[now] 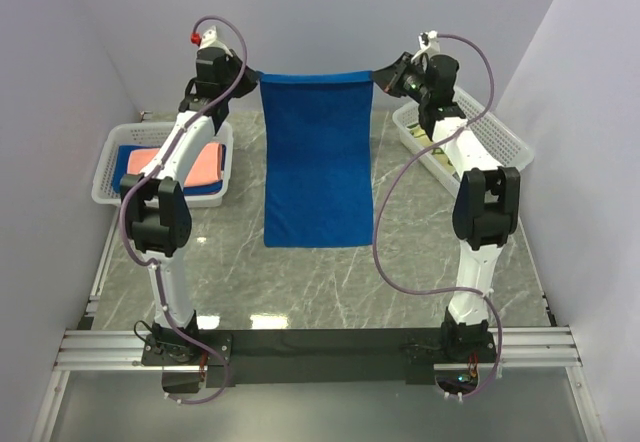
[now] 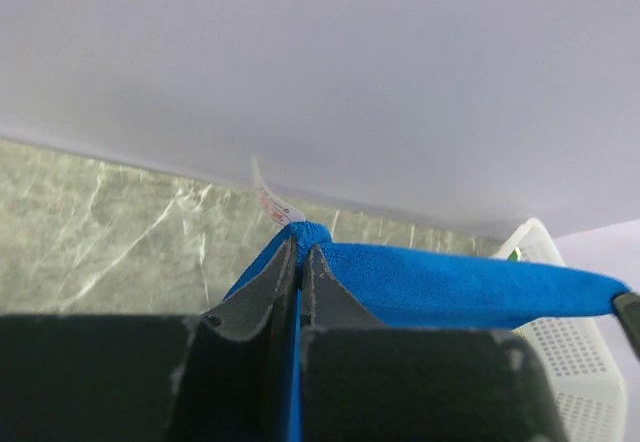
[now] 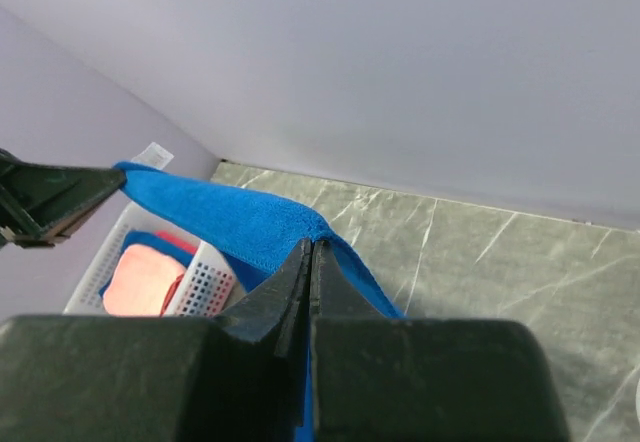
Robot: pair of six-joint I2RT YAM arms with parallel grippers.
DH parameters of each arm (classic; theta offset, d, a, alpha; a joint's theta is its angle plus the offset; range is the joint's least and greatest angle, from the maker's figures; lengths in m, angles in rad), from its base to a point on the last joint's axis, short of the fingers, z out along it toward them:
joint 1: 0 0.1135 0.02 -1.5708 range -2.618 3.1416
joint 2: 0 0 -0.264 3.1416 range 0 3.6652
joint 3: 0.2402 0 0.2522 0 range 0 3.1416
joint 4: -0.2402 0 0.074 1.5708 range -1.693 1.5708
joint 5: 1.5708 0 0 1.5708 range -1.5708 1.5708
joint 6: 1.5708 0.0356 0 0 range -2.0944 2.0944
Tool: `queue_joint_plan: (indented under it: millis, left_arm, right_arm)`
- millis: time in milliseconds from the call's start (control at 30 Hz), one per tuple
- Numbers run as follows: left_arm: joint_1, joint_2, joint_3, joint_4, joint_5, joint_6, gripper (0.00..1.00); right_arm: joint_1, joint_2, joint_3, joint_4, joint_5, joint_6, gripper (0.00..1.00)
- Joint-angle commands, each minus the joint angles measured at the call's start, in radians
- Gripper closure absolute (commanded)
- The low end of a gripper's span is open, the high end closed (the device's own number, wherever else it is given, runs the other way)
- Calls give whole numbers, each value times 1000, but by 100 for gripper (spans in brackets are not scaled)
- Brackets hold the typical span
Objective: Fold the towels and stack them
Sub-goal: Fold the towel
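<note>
A: Pale lilac walls (image 1: 320,2) all round, grey marbled table (image 1: 330,282). Where's the work?
B: Along the far edge. The blue towel (image 1: 316,162) hangs between the two arms. Its top hem is pulled straight and its lower end lies on the table toward the middle.
A: Grips?
B: The left end effector (image 1: 250,75) is pinched tight on the top left corner, the right end effector (image 1: 380,76) on the top right. Both wrist views show fingers closed with cloth between them.
A: So the step is the first fold?
B: I'd judge so: lay it down in half. Bring both arms toward the near edge together, at one height and pace, so the hem lands square on the bottom edge. If one arm leads, the fold goes skew.
A: Anything to watch?
B: Slack. Soft cloth sags and drags, and lowering too early would bunch the middle. Carry the hem high until it's over the near end, then lower it. Let go only once the corners meet.
A: And after?
B: The stack sits in the left basket (image 1: 110,177) at the left edge, with a pink towel (image 1: 205,162) on top of a blue one. The right basket (image 1: 505,147) by the far right corner is mostly behind the arm, so I can't tell what's in it
</note>
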Motion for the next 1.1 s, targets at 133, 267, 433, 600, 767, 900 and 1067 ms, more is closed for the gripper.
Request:
queue_joint_plan:
  millis: [133, 267, 433, 600, 767, 900, 1067]
  left_arm:
    - [10, -1, -35, 79, 35, -14, 99]
    - [9, -28, -127, 49, 30, -32, 99]
    - [9, -74, -210, 22, 50, -49, 99]
    - [9, -137, -303, -22, 84, -78, 99]
    - [7, -220, -455, -53, 107, -112, 99]
    - [1, -307, -556, -76, 119, -132, 99]
    - [-20, -390, -665, -108, 98, -143, 99]
  right_arm:
    - [-12, -8, -61, 66, -50, 0, 100]
    - [-10, -34, -140, 22, -65, -6, 100]
    - [-12, -65, -200, -53, -93, -14, 100]
    - [-9, -137, -287, -119, -117, -20, 100]
    - [-7, -230, -409, -207, -120, -29, 100]
    - [-4, -292, -519, -210, -139, -20, 100]
    - [22, -373, -618, -283, -91, -67, 100]
